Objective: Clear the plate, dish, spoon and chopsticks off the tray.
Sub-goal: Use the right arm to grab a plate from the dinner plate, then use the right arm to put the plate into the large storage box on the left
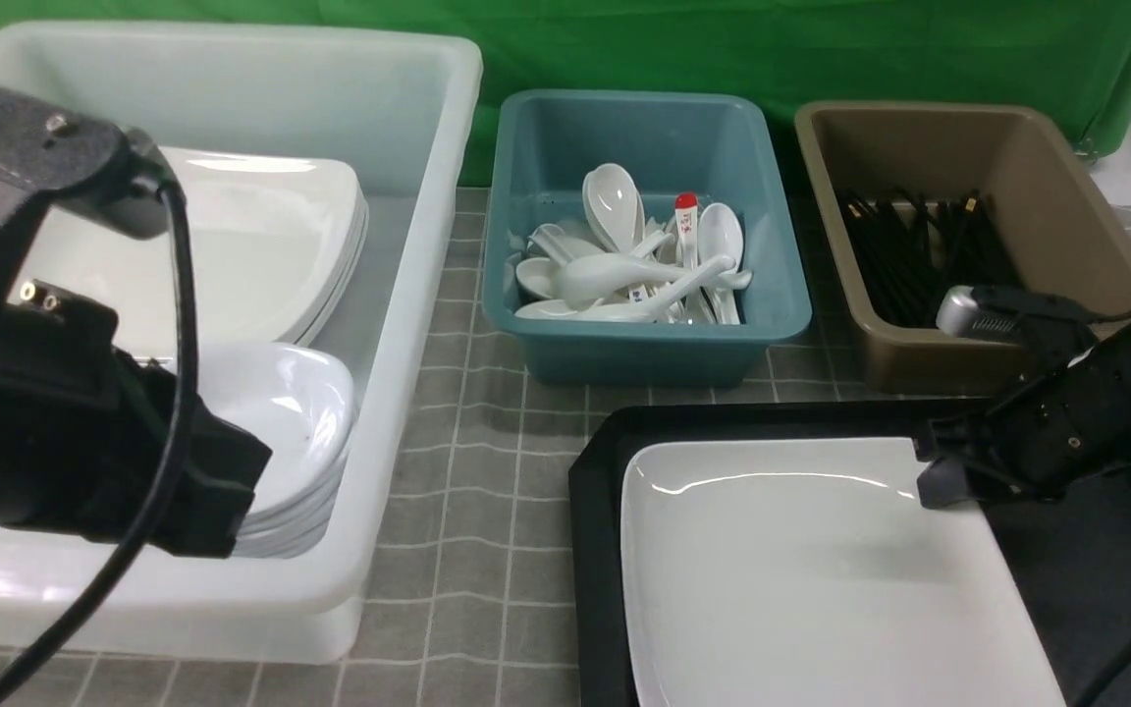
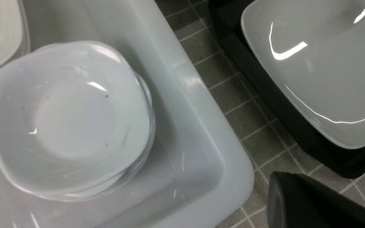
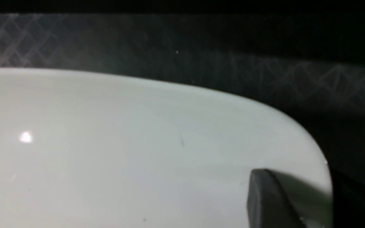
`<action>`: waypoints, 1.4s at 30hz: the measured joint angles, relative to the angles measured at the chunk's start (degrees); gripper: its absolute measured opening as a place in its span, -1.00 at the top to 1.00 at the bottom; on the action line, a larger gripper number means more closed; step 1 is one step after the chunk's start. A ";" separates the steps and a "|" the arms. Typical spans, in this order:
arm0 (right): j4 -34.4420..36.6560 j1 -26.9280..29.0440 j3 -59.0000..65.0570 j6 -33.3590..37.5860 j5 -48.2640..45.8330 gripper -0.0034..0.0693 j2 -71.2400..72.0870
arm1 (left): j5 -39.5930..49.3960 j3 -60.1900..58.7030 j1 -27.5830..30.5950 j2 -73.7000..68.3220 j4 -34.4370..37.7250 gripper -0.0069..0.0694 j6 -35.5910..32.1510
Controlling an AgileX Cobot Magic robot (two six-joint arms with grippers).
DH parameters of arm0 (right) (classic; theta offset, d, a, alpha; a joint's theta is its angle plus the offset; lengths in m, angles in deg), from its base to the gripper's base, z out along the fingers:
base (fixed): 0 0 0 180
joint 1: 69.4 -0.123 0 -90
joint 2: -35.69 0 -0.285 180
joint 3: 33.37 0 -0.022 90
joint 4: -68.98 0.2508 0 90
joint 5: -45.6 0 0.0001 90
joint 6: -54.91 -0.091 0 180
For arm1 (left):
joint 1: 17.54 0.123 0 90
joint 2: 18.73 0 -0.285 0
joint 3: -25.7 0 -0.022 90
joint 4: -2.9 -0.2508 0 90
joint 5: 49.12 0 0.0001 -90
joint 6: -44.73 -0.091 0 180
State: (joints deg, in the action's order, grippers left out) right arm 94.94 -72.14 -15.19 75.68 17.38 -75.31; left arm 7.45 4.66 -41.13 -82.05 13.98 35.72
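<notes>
Front view: plate (image 1: 801,570) is lying flat on the tray (image 1: 593,511), filling most of its visible floor. Nothing else is showing on the tray. Right gripper (image 1: 927,473) is sitting low at the plate's far right corner.

Right wrist view: one dark pad (image 3: 265,199) is lying over the rim at that rounded corner. Lower jaw is hidden, so I cannot tell whether it is pinching the rim or only spread around it. Left gripper (image 1: 222,491) is hanging over the white tub (image 1: 408,324), jaws pressed together, holding nothing visible.

Step in hand, by my reading: getting a grip on the plate's corner. Glaze is glossy and the rim thin, so a shallow bite is likely to slip. Better to be pushing deeper over the rim, closing firmly, then lifting slowly and keeping the plate near level, since a wide plate held by one corner will be wanting to droop. Likely destination: the stacked plates (image 1: 261,245) in the white tub, behind the small dishes (image 1: 291,412).

Surroundings: grey checked cloth (image 1: 467,471) is covering the table. Teal tub (image 1: 644,344) is holding spoons (image 1: 644,265), brown tub (image 1: 880,353) is holding black sticks (image 1: 919,255). Green backdrop (image 1: 723,49) is hanging behind.
</notes>
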 joint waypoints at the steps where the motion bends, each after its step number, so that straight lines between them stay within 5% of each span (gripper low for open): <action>1: -0.36 0.00 0.00 -0.05 -0.51 0.34 1.47 | 0.00 0.00 0.00 0.00 -0.25 0.81 0.56; 9: 0.05 -0.38 0.05 -0.62 -4.41 0.75 18.91 | -0.15 0.00 0.00 0.00 -7.85 0.81 11.40; 27: 0.40 -0.38 -14.97 -2.22 -9.94 0.76 31.17 | -4.08 0.00 1.93 0.00 -20.76 0.81 25.20; 33: 5.87 -3.24 -27.87 -2.05 -9.61 0.76 26.88 | -5.11 2.58 16.37 -0.04 -21.62 0.81 26.95; 37: 8.71 -11.51 -40.99 -2.19 -7.55 0.76 16.60 | -7.90 6.19 30.54 -0.04 -11.07 0.81 20.18; 42: 10.19 -20.95 -56.41 -3.65 -2.81 0.76 1.62 | -8.09 6.45 38.90 -0.04 0.36 0.81 11.49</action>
State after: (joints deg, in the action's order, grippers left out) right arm 105.13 -93.09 -71.59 72.03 14.57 -73.69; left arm -0.64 11.10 -2.23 -82.09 14.34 47.20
